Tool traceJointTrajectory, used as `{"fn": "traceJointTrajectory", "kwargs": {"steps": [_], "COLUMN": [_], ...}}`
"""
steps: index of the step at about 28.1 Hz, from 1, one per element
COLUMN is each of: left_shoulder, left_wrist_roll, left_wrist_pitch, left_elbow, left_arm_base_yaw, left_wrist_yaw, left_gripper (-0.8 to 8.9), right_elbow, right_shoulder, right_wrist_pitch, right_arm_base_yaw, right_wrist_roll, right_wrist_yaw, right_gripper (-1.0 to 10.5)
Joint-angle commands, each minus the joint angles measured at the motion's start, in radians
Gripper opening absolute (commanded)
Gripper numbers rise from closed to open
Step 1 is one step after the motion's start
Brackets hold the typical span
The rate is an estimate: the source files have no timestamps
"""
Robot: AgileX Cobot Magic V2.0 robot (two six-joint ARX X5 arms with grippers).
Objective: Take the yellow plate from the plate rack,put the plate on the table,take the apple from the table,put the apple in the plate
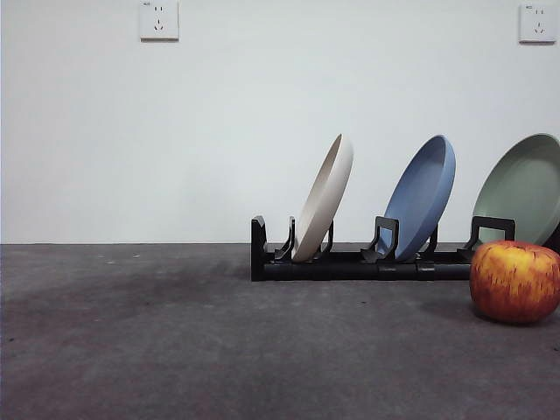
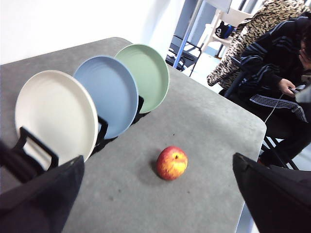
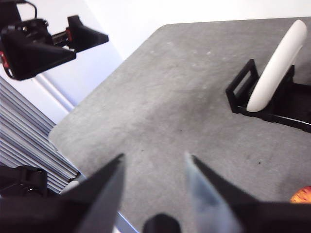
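The wide, shallow, matte cream plate with a raised rim point(image 1: 325, 197) stands on edge in the first slot of the long, low black plastic plate rack point(image 1: 350, 261), leaning toward about one o'clock in the front view. Behind it along the rack sit a blue round plate point(image 1: 423, 194) and then a pale green round plate point(image 1: 523, 188), each tilted the same way. From the left wrist camera the three plates overlap in a row, with the cream one nearest that arm. The round red apple streaked with yellow-orange point(image 1: 514, 281) rests on the dark grey, rough surface point(image 1: 175, 350), just in front of the green-plate end of the rack and apart from it.

Neither hand shows in the front view, and nothing is held. The left hand point(image 2: 158, 194) hangs above the surface with its jaws spread wide, the apple framed between them farther out, and the cream plate at about ten o'clock from the apple. The right hand point(image 3: 155, 184) is also parted, somewhat narrower, over bare surface, with the rack end and cream plate off at about two o'clock.

By my reading the first step has not begun: the plate is in its slot. The next move calls for a hand to reach the cream plate's upper rim, pinch it, and lift it clear of the prongs without knocking the blue neighbour.
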Motion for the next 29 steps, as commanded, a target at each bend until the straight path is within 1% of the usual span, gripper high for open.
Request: {"fn": "traceJointTrajectory", "kwargs": {"steps": [1,11,14,15,16,18,19,20,23,27,29], "left_shoulder": [0.080,0.377,0.450,0.476,0.499,0.540,0.560,0.581,0.650,0.774,0.840], "left_wrist_roll": [0.012,0.012,0.011,0.011,0.010,0.009,0.009,0.008,0.008,0.008,0.008], "left_wrist_pitch": [0.029,0.060,0.089,0.105,0.127,0.165,0.183,0.205,0.235,0.217,0.205], "left_elbow": [0.040,0.210,0.238,0.245,0.247,0.247,0.247,0.248,0.268,0.384,0.458], "left_arm_base_yaw": [-0.023,-0.069,-0.077,-0.081,-0.083,-0.093,-0.095,-0.096,-0.102,-0.114,-0.124], "left_wrist_yaw": [-0.005,-0.025,-0.036,-0.038,-0.045,-0.079,-0.092,-0.095,-0.105,-0.110,-0.135], "left_gripper": [6.92,6.91,6.92,6.92,6.92,6.92,6.92,6.92,6.91,6.91,6.91], "right_elbow": [0.005,0.006,0.006,0.006,0.006,0.006,0.006,0.006,0.006,0.006,0.006], "right_shoulder": [0.006,0.037,0.043,0.045,0.049,0.058,0.065,0.070,0.085,0.107,0.120], "right_wrist_pitch": [0.006,0.022,0.039,0.042,0.045,0.056,0.057,0.056,0.060,0.063,0.063], "right_arm_base_yaw": [0.000,0.000,0.000,0.000,0.000,0.000,0.000,0.000,0.000,0.000,0.000], "right_wrist_roll": [0.004,0.004,0.004,0.005,0.011,0.043,0.048,0.048,0.048,0.045,0.045], "right_wrist_yaw": [0.022,0.029,0.030,0.031,0.038,0.061,0.077,0.089,0.089,0.089,0.090], "right_gripper": [-0.1,-0.1,0.1,0.7,1.9,4.8,5.4,5.4,5.4,5.4,5.4]}}
